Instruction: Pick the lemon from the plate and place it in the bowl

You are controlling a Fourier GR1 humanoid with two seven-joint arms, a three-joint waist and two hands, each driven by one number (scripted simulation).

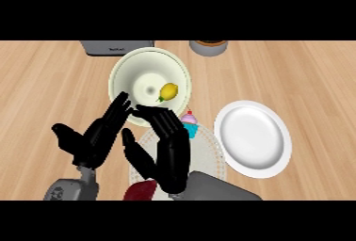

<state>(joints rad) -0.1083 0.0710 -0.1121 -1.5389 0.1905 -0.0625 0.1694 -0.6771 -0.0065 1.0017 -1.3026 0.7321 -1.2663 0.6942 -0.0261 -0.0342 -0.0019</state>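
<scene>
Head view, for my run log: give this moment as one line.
lemon: in bowl | plate: bare | left hand: open, near bowl rim | right hand: open, not holding lemon

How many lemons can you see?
1. The lemon lies inside the cream bowl, near its middle, just beyond the right hand. Another could hide under the hands.

This was a kitchen, shown by a light wooden counter (306,70). On it lay a cream bowl (132,70), with a white plate (252,139) to its lower right and a cupcake (190,123) between them.
</scene>
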